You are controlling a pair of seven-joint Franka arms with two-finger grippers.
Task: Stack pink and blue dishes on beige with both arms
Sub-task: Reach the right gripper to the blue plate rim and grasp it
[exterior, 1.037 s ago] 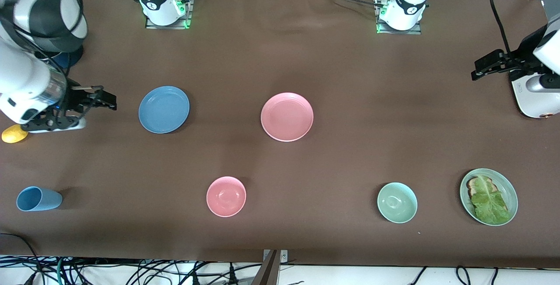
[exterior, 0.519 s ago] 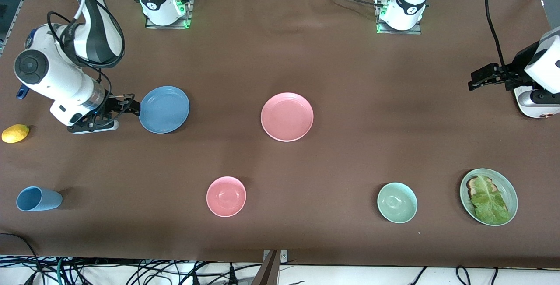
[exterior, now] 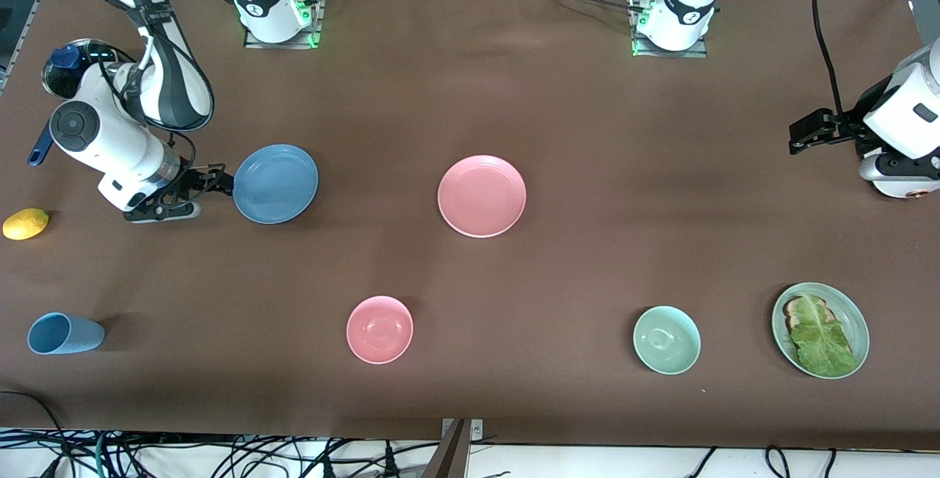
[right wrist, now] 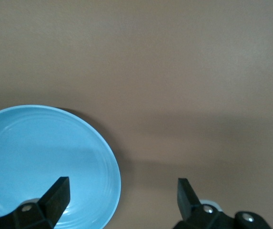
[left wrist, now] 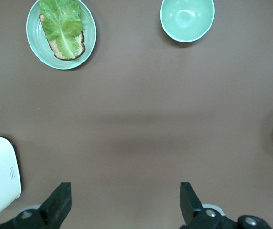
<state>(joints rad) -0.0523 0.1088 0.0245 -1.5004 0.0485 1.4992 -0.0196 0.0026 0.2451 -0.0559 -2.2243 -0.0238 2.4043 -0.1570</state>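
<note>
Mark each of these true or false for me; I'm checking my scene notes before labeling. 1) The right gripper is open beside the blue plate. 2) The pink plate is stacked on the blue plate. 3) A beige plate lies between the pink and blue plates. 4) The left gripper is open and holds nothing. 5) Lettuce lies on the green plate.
1) True: the right gripper is open at the rim of the blue plate.
2) False: the pink plate lies alone on the table, apart from the blue one.
3) False: no beige plate shows in any view.
4) True: the left gripper is open and empty.
5) True: lettuce lies on the green plate.
</note>
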